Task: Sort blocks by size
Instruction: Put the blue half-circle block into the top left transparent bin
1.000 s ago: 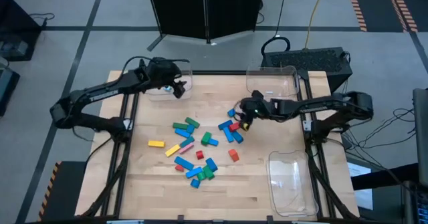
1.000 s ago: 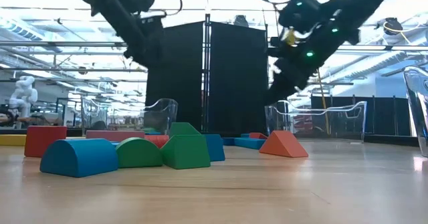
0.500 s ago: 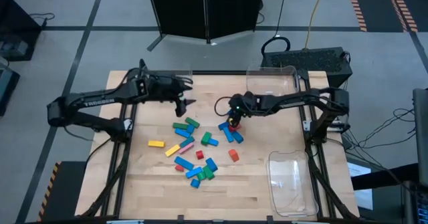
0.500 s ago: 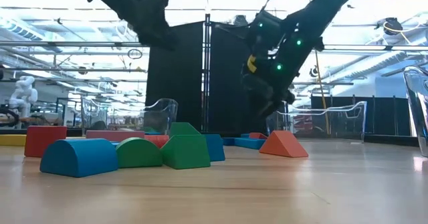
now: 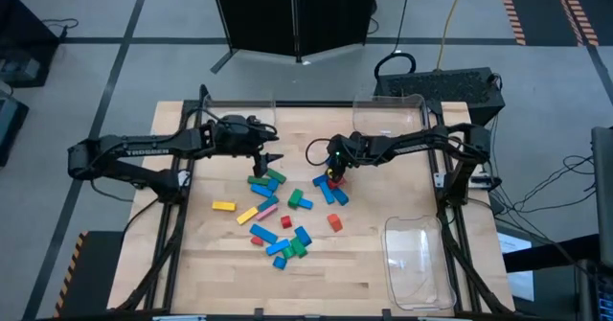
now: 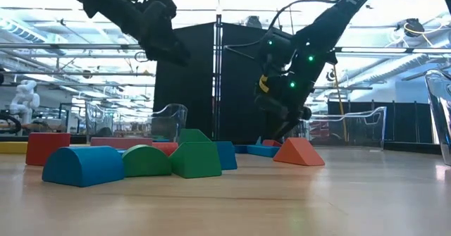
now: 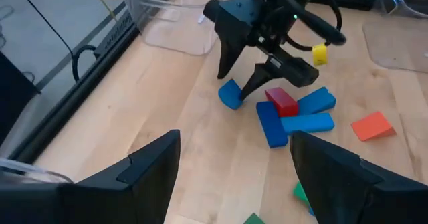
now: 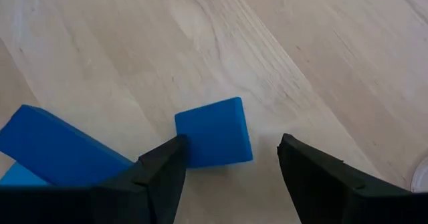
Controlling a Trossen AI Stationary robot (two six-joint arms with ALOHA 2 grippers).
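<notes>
Blue block (image 8: 214,132) flat on wooden table (image 5: 383,263), between spread fingers of right gripper (image 8: 231,177), not yet gripped. Right arm has come down from beside rear tray (image 5: 391,117); grasp likely next. Left gripper (image 7: 234,167), jaws apart, now over scattered blocks (image 5: 283,216).

Even overhead light; soft, short shadows

Low view backlit by bright ceiling fixtures (image 6: 394,7), arms in silhouette; nearest blocks (image 6: 82,165) slightly soft; right wrist view sharp on the wood grain; faint sheen on the clear trays (image 5: 419,263)
</notes>
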